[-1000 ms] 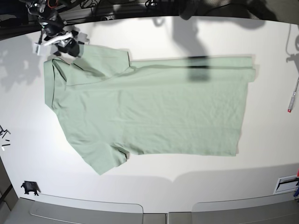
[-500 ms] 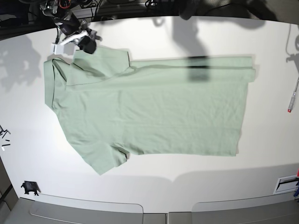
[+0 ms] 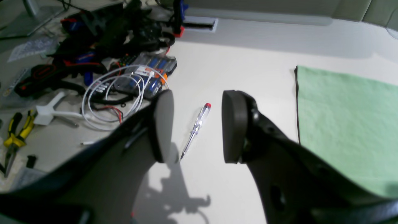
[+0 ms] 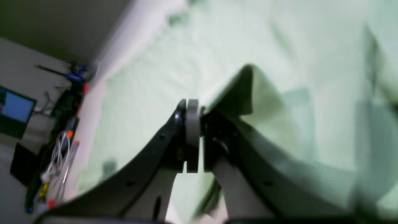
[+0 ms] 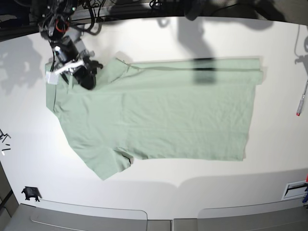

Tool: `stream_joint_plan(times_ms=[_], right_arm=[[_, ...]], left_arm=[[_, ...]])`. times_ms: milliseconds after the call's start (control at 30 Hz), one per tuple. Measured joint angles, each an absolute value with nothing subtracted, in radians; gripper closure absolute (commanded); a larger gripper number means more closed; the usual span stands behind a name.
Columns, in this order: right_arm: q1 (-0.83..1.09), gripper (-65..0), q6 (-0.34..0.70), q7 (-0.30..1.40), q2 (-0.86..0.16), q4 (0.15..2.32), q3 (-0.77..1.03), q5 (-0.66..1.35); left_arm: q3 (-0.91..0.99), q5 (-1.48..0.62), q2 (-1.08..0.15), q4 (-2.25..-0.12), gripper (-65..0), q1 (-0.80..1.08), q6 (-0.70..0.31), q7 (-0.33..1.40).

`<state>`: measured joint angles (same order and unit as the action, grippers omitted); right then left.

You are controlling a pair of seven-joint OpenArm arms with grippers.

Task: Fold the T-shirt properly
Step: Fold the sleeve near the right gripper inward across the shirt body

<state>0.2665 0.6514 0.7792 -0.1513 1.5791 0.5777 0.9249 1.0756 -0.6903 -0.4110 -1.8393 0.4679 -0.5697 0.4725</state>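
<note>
The pale mint-green T-shirt (image 5: 168, 110) lies flat across the white table, collar to the left and hem to the right. My right gripper (image 5: 87, 76) is over its upper left part, near the collar, shut on a raised fold of the upper sleeve. The right wrist view shows the right gripper (image 4: 192, 109) with jaws together and the T-shirt (image 4: 155, 62) draped from them. My left gripper (image 3: 197, 101) hangs open and empty above bare table, right of the T-shirt (image 3: 348, 124) hem edge. The left arm does not show in the base view.
A clear screwdriver (image 3: 196, 129) with a red cap lies on the table below the left gripper; the screwdriver (image 5: 301, 101) also shows at the right edge. Cables and tools (image 3: 108, 62) and yellow pliers (image 3: 14, 133) crowd the table's end.
The right gripper has shut on the upper sleeve and carried it down and inward over the shirt, so the sleeve no longer lies spread out. The left gripper has not changed.
</note>
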Motion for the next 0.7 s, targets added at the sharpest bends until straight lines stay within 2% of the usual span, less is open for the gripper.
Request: stream_joint_plan(times_ms=[167, 333, 400, 433, 467, 567, 700], right_arm=[[0.141, 0.0, 0.651, 0.662, -0.152, 1.579, 0.538, 0.696], [0.066, -0.2, 0.654, 0.609, -0.152, 1.579, 0.424, 0.536], [0.049, -17.9, 0.651, 0.569, -0.152, 1.579, 0.368, 0.467], [0.044, -24.8, 0.648, 0.545, -0.153, 1.579, 0.340, 0.435], [0.044, -28.8, 0.639, 0.519, -0.153, 1.579, 0.315, 0.406], [0.045, -29.9, 0.575, 0.495, -0.152, 1.579, 0.262, 0.350], [0.044, -29.9, 0.575, 0.519, -0.154, 1.579, 0.271, 0.336]], left_arm=[[1.076, -0.690, -0.411, -1.839, -23.2, 0.468, -0.570, 0.476], [1.076, -0.690, -0.411, -1.839, -23.2, 0.468, -0.570, 0.476], [1.076, -0.690, -0.411, -1.839, -23.2, 0.468, -0.570, 0.476], [1.076, -0.690, -0.411, -1.839, -23.2, 0.468, -0.570, 0.476], [1.076, -0.690, -0.411, -1.839, -23.2, 0.468, -0.570, 0.476], [1.076, -0.690, -0.411, -1.839, -23.2, 0.468, -0.570, 0.480], [1.076, -0.702, -0.411, -1.839, -23.2, 0.490, -0.569, 0.499]])
